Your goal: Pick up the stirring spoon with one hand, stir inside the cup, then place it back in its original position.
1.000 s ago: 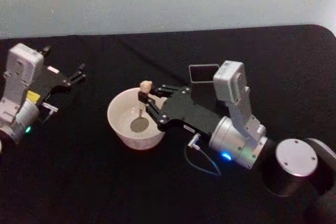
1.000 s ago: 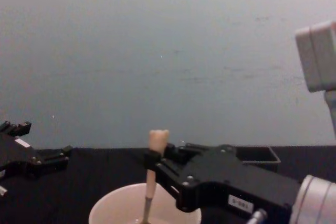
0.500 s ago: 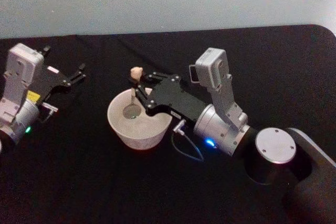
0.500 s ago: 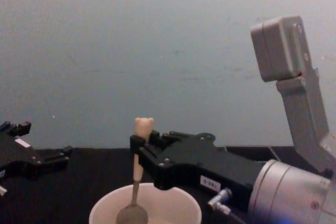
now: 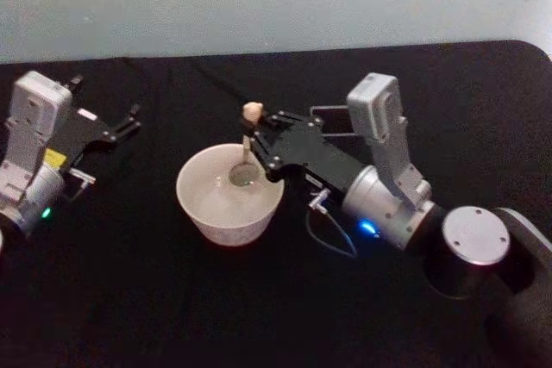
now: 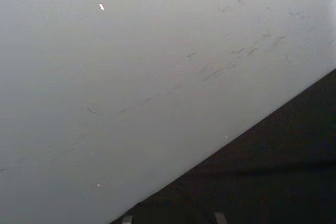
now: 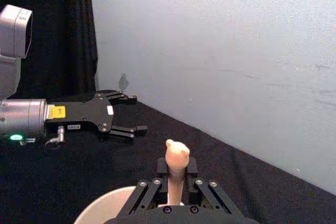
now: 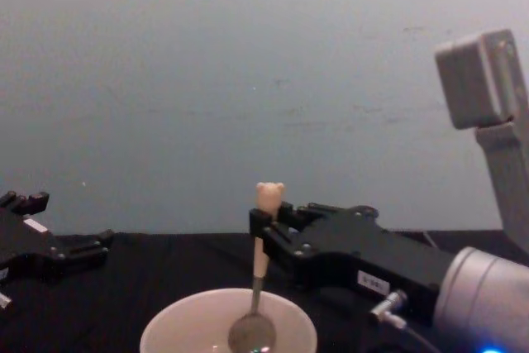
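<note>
- Head view: the spoon (image 5: 247, 151) is held upright by the right gripper (image 5: 256, 140), whose jaws are clamped on the handle. Its metal bowl is dipped inside the cup (image 5: 226, 226), toward 2 o'clock. The holder (image 5: 332, 118) is partly hidden, at 2 o'clock from the cup on the black counter (image 5: 129, 299). The left gripper (image 5: 131, 120) is parked at 10 o'clock.
- Chest view: the bear head is seen above the jaws.
- Right wrist view: the left gripper's jaws are spread apart and empty.
</note>
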{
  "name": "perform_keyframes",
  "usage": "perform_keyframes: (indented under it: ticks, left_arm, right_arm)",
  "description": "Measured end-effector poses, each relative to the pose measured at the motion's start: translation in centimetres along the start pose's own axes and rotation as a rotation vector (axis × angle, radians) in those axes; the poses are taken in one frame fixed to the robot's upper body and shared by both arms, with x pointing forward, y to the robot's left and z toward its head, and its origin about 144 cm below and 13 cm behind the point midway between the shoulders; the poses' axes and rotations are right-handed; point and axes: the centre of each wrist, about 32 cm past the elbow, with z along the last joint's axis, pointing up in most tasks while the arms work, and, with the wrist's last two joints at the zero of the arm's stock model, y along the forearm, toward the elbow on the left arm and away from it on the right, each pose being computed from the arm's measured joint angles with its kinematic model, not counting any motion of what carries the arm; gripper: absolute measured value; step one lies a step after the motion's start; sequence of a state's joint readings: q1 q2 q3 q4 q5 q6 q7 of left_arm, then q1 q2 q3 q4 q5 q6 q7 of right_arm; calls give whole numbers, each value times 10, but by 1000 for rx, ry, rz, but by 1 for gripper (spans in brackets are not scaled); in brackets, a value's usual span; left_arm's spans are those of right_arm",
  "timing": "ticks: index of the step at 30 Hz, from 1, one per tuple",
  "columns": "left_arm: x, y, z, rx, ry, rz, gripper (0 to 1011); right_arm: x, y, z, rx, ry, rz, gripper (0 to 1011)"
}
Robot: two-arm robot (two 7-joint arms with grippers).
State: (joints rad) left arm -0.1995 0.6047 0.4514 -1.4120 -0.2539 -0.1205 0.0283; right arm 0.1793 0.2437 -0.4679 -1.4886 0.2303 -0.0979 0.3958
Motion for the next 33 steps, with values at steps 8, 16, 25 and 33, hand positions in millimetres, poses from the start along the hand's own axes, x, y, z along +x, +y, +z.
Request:
perform_keyframes:
  ticks: [8,16,25,33]
  left_arm:
    - [0,0,0,0,0,0,1001]
    - [0,0,0,0,0,0,1001]
    - [0,0,0,0,0,0,1001]
    - [0,0,0,0,0,0,1001]
  right_arm:
    - [-2,-18,3,-7,23,24,194]
    - [-11,-27,5,-9,32,67,194]
    - [-23,-20,6,-6,41,100,195]
    - [-27,0,6,-3,43,85,195]
